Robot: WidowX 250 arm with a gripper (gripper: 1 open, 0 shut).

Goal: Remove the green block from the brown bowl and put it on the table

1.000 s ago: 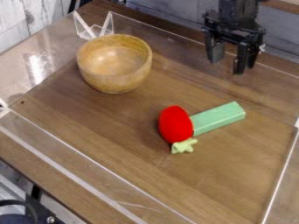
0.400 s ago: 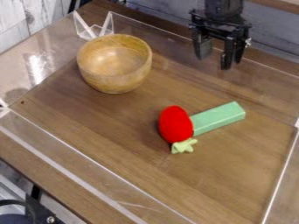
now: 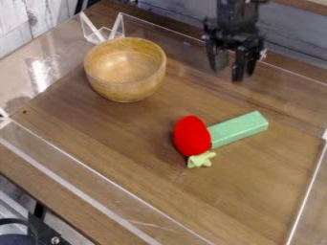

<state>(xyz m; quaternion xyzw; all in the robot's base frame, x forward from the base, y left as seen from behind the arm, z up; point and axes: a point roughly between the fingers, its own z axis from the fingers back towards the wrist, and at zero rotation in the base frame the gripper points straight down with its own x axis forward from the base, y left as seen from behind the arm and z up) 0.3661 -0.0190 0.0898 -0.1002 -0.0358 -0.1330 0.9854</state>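
The block [image 3: 239, 128] lies flat on the counter [image 3: 115, 153], right of centre, slanting up toward the right. Its lower left end touches a red strawberry toy [image 3: 193, 135], whose small green stem [image 3: 201, 160] points down toward the near edge. Well apart from both, at the upper left, the bowl [image 3: 125, 69] stands upright with nothing in it that I can see. A clear plastic border [image 3: 76, 206] runs round the edges of the counter.

The hand [image 3: 236, 62] hangs over the far side of the counter, right of the bowl and above the block in the picture, pointing nearly straight down. Its dark fingers [image 3: 216, 55] stand a little apart, partly open, with nothing between them. It is clear of the block, the toy and the bowl.
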